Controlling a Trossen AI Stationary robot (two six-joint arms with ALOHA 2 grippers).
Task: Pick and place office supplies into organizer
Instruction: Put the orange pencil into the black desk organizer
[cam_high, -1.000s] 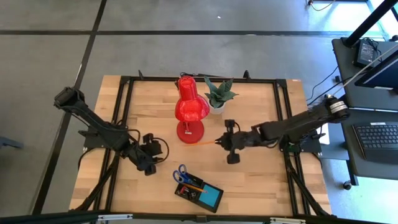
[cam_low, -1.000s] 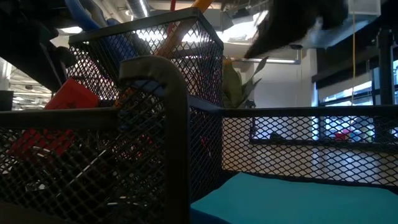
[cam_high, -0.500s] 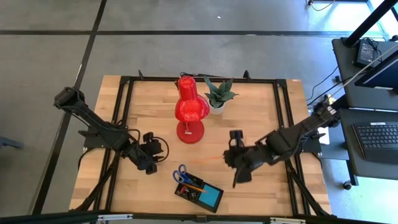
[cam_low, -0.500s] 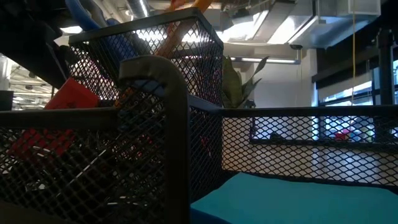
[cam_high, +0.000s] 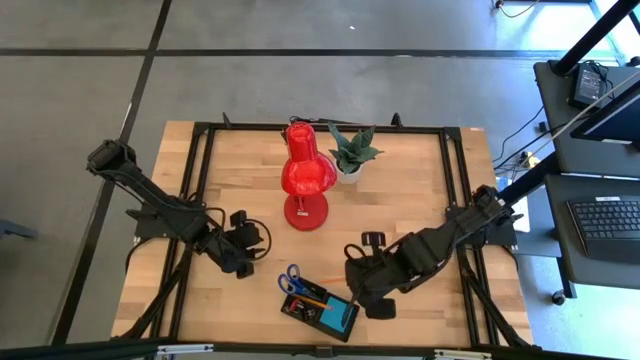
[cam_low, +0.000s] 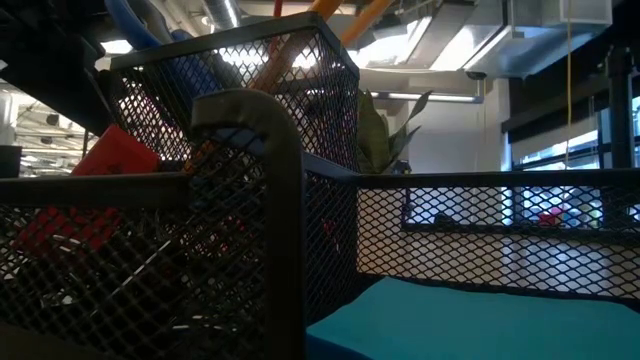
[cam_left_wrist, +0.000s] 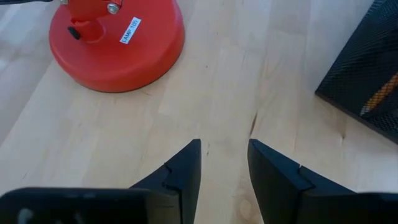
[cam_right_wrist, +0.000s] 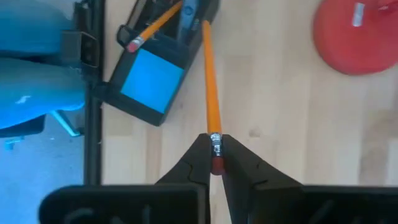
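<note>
Pencil (cam_right_wrist: 211, 93) is what your right gripper (cam_right_wrist: 216, 163) carries: the fingers are pinched on its eraser end, and the orange shaft points ahead so its tip reaches over the near edge of the organizer (cam_right_wrist: 163, 65), close to the blue scissors handle (cam_right_wrist: 189, 7). From overhead you see that same right gripper (cam_high: 366, 285) just beside the black mesh organizer (cam_high: 320, 309) at the front of the table (cam_high: 420, 200). Much of the job looks done already: the scissors (cam_high: 290, 279) stand in the tall cup, another orange pencil (cam_right_wrist: 152, 26) leans there too, and the blue note pad (cam_right_wrist: 151, 81) lies flat in its own compartment; through the mesh in the low view you can also make out a small red block (cam_low: 118, 152). What is left, by my reading, is to drop this pencil into the cup and let go. Your left gripper (cam_left_wrist: 224, 165) waits over bare wood near the red lamp base (cam_left_wrist: 118, 37), its fingers parted a little and holding nothing. No loose supplies show on the tabletop from above, though small clips would be hard to spot.
</note>
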